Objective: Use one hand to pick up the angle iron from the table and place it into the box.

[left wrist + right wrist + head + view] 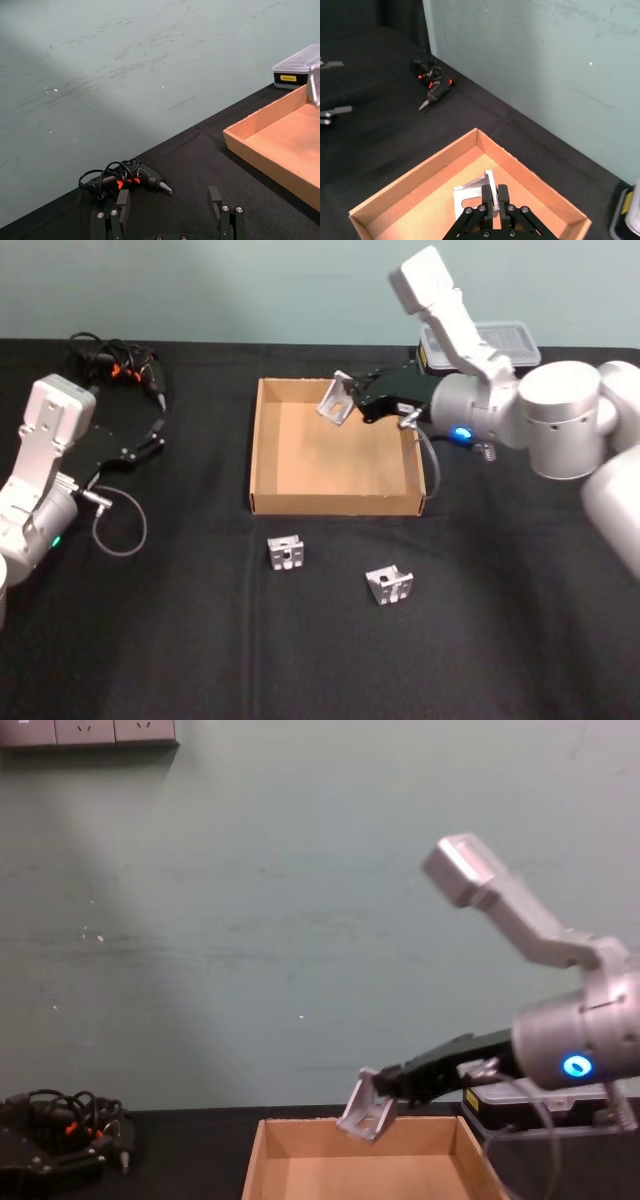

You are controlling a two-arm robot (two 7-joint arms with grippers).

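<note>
Well above the black table [180, 660], before a teal wall [200, 285], the right hand [352, 402] clamps an angle iron [334, 397].

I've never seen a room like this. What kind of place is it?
Probably a robot lab: a black table by a bare wall, the right claw holding a metal bracket over a box, the left claw idle beside a corded tool.

The right arm [455, 325] hides part of the clear-lidded case [508, 337]; the box [300, 1145] is cut off low in the chest view.
</note>
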